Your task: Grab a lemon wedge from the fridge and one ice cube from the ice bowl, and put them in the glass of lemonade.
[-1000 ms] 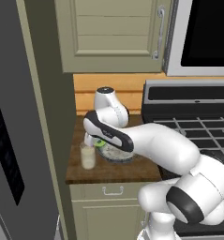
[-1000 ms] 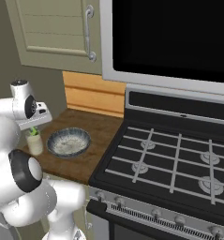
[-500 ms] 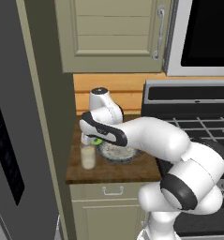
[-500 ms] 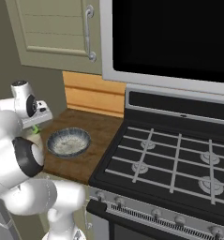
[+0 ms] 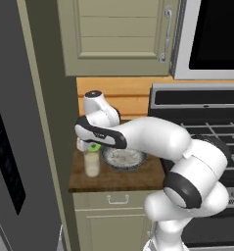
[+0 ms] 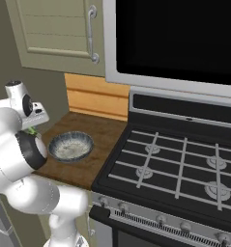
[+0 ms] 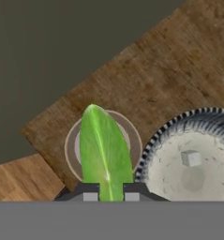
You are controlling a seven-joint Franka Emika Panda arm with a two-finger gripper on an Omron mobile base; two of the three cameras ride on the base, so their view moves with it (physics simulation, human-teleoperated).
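gripper [image 7: 107, 194] pinches the lemon wedge [image 7: 105, 149] by its end over the glass of lemonade [image 5: 92, 163]; light, slick, probably squashy.

A brown wooden tabletop [image 5: 116, 180] is lying under my jaws, its grain running in long streaks. Below it, a cream base cabinet [image 5: 113, 223] is showing one drawer with a small metal pull [image 5: 118, 199]. Beyond my jaws, an orange wooden backsplash [image 6: 95, 96] is rising from the tabletop, and above it a pale green wall cabinet [image 5: 116, 37] is hanging with a vertical bar handle [image 6: 92, 33]. Off to one side of my jaws, a black gas stove [image 6: 184, 166] is sitting against the tabletop, iron grates [image 6: 182, 161] across its burners, with a dark microwave [image 6: 177, 36] mounted above it. Soft, even light is falling everywhere.
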